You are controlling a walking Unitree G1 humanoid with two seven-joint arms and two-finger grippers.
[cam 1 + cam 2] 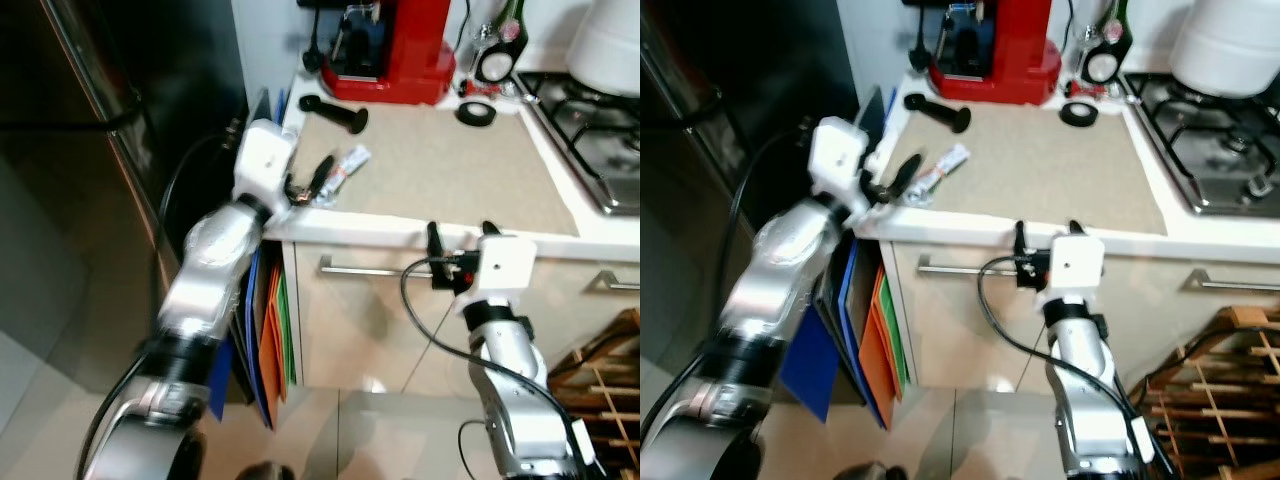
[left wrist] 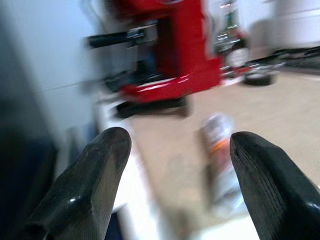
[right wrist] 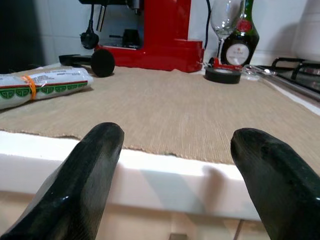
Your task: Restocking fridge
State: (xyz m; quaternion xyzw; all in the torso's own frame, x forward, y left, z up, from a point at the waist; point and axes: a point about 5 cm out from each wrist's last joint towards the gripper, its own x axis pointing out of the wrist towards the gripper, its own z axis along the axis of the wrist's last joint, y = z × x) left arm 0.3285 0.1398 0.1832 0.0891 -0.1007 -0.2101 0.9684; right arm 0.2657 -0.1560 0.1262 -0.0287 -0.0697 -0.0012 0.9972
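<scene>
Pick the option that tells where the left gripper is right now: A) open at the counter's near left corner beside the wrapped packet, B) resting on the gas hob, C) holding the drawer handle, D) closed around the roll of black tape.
A: the left gripper hovers open at the near left corner of the counter, its fingers spread, with the wrapped packet lying just ahead.

White counter [image 1: 400,232], beige mat [image 1: 440,165] bearing wrapped packet [image 1: 343,166], black tape roll [image 1: 477,113], red coffee machine [image 1: 395,50]
</scene>
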